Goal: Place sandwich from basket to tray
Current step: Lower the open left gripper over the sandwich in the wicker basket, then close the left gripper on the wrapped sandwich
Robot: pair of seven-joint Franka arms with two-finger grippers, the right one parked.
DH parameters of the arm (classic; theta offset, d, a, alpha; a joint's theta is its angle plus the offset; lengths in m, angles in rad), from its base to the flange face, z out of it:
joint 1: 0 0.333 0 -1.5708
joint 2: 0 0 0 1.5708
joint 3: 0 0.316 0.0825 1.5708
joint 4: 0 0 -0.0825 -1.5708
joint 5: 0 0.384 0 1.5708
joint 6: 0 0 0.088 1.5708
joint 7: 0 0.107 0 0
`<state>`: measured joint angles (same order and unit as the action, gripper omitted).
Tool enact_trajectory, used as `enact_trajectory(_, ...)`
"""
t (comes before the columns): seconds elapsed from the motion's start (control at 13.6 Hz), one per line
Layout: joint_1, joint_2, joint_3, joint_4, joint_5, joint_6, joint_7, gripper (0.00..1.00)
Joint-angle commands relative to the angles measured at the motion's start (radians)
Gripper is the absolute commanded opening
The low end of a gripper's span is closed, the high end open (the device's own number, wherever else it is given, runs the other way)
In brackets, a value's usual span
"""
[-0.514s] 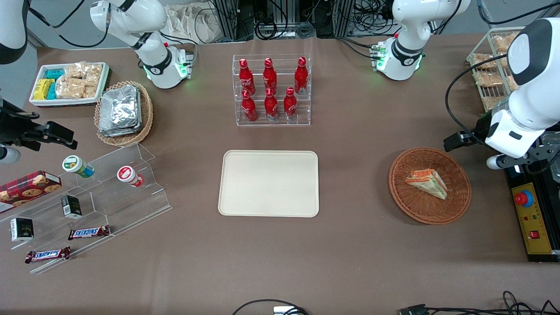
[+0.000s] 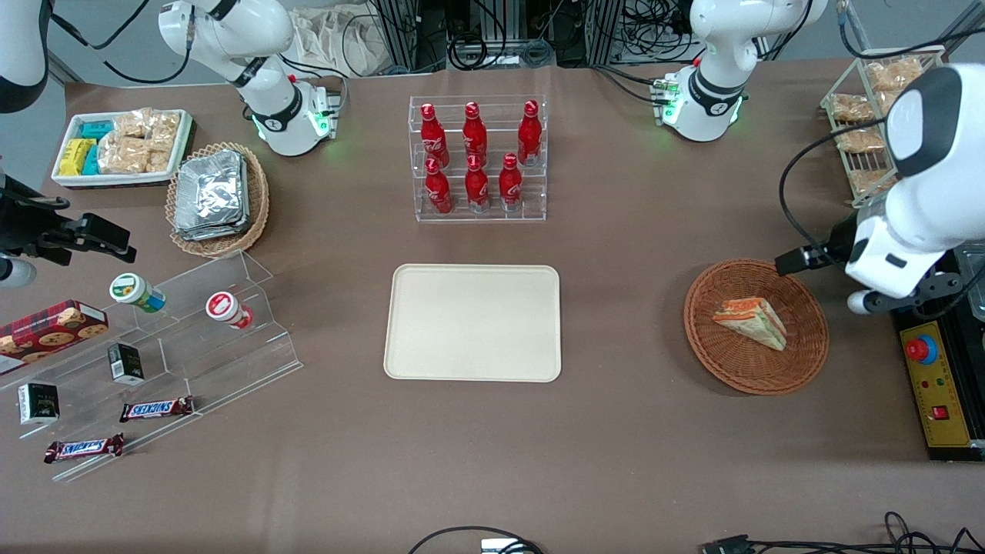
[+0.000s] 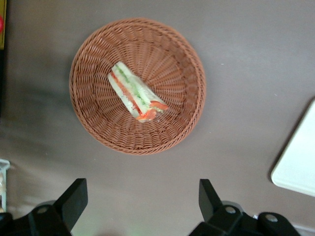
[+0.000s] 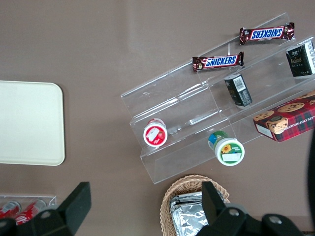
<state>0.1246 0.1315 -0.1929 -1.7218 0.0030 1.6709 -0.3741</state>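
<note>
Below our wide-spread fingers [image 3: 74, 199] we are watching the sandwich [image 3: 136, 97] lying slantwise in the basket [image 3: 184, 120], well apart from our gripper [image 3: 140, 201], and descending unturned we are risking pinching the slippery wedge's corners and missing the tray [image 2: 473, 365].

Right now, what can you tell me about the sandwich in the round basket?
The sandwich is a small triangle wedge of pale bread with orange-red and green filling showing along its cut edge, and it looks wrapped in something clear. It lies on its side near the middle of the reddish-brown woven basket, touching only the basket's floor. Nothing holds it: the gripper hangs above the table beside the basket with its fingers wide open. The cream tray waits in the middle of the table.
</note>
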Motion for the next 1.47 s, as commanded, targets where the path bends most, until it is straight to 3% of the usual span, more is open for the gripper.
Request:
enact_trajectory(0.0, 0.0, 0.057, -0.003, -0.04, 0.021, 0.08, -0.144, 1.0)
enact_trajectory(0.22, 0.001, 0.053, -0.002, -0.24, 0.023, 0.344, -0.282, 1.0)
enact_trajectory(0.66, 0.004, 0.1, 0.01, -0.335, 0.02, 0.487, -0.404, 1.0)
enact_trajectory(0.88, 0.001, 0.112, 0.067, -0.441, 0.021, 0.673, -0.396, 1.0)
enact_trajectory(1.39, -0.002, 0.215, 0.075, -0.397, 0.038, 0.681, -0.431, 1.0)
